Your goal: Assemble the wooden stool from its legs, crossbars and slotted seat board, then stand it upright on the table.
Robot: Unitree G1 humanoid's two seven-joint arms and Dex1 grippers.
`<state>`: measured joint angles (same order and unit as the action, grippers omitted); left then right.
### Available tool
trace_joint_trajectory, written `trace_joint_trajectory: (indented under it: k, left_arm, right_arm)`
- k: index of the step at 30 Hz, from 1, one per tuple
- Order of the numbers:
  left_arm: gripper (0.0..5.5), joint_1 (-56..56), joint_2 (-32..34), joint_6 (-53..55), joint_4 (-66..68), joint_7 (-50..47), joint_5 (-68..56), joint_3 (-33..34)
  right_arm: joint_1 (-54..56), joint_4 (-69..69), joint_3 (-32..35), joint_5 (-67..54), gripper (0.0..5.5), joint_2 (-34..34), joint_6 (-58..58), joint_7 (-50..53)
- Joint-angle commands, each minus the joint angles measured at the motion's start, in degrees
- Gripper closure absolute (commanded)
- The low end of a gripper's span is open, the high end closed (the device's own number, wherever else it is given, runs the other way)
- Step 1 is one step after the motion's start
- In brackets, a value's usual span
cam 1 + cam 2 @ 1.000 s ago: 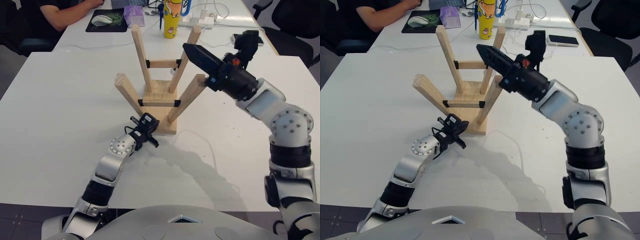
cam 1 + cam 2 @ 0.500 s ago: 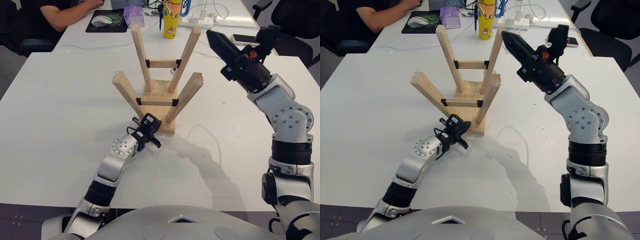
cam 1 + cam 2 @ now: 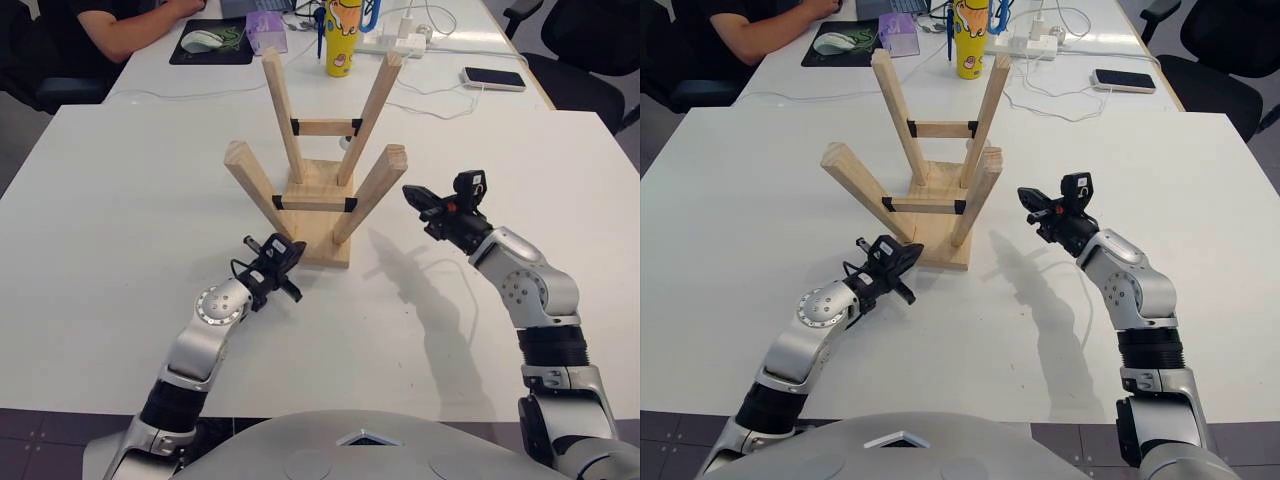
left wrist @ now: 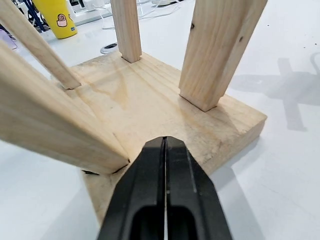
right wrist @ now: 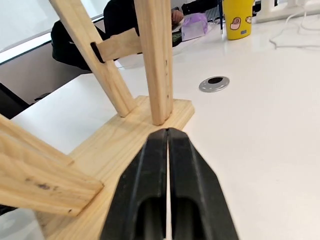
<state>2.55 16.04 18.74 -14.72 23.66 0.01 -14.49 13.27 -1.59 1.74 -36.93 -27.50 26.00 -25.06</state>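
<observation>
Tabletop (image 3: 120,200): left hand (image 4: 165,147), right hand (image 5: 167,136) closed.

I see the pale wooden stool (image 3: 318,190) assembled but upside down: seat board (image 3: 318,252) flat on the white surface (image 3: 120,200), four legs (image 3: 283,100) splaying upward, two crossbars (image 3: 325,127) joining them through black brackets

An office: white desks (image 3: 120,190), swivel chair (image 3: 590,45), mouse (image 3: 203,41), power strip (image 3: 395,44).

We see a pale wooden stool (image 3: 315,195) with black brackets (image 3: 296,127) on a white table (image 3: 120,200), a yellow cup (image 3: 344,40) and purple box (image 3: 267,30) far back. The left gripper (image 4: 165,143) and right gripper (image 5: 167,132) are black.
</observation>
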Motion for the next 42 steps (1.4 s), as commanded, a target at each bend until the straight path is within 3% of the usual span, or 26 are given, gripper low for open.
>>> trace_joint_trajectory:
  k: [1, 4, 8, 14, 18, 25, 27, 29, 31, 42]
  left_arm:
    - [5.5, 8.87, 0.71, -14.03, -7.36, -0.43, -1.57, 2.85]
    - [5.5, 21.05, 0.88, -28.3, -15.64, -2.48, -2.08, 8.14]
    - [5.5, 26.82, -3.71, -27.28, -23.46, -9.09, -4.13, 15.4]
    - [5.5, 5.79, -6.1, -13.7, -25.39, -20.02, 0.34, 20.93]
    - [5.5, -1.53, -5.78, -7.75, -23.37, -21.18, 2.58, 19.97]
    - [5.5, -0.6, -6.59, -3.97, -21.96, -21.82, 4.22, 19.88]
    - [5.5, -1.5, -6.48, -4.01, -20.14, -18.28, 3.04, 14.88]
    - [5.5, -2.42, -4.85, -4.93, -17.04, -13.21, 4.75, 6.35]
    - [5.5, -2.82, -3.9, -4.81, -15.64, -11.22, 6.76, 2.07]
    - [5.5, 0.25, -3.65, -3.85, -15.36, -19.93, 9.78, 14.11]
  right_arm:
    - [-6.45, 13.75, 4.49, 1.23, 5.48, 7.18, -4.49, 8.74]
    - [-16.35, 32.25, 3.26, 5.81, 5.48, 11.79, -7.19, 17.07]
    - [-24.11, 45.44, 1.11, 14.05, 5.48, 12.04, -5.01, 23.01]
    - [-17.81, 49.17, 2.42, 21.61, 5.48, 15.65, -0.59, 32.85]
    - [-12.25, 46.84, 1.66, 24.09, 5.48, 17.03, 1.17, 34.38]
    - [-8.61, 43.21, 4.1, 21.92, 5.48, 20.4, 1.79, 33.18]
    - [-7.06, 42.13, -1.11, 18.62, 5.48, 21.55, 2.49, 28.41]
    - [-5.73, 41.74, -11.74, 20.64, 5.48, 18.11, 4.1, 21.99]
    - [-5.75, 40.12, -16.81, 20.93, 5.48, 17.01, 6.91, 19.12]
    - [-8.02, 31.55, -1.16, 23.16, 5.48, 14.05, 4.93, 21.26]
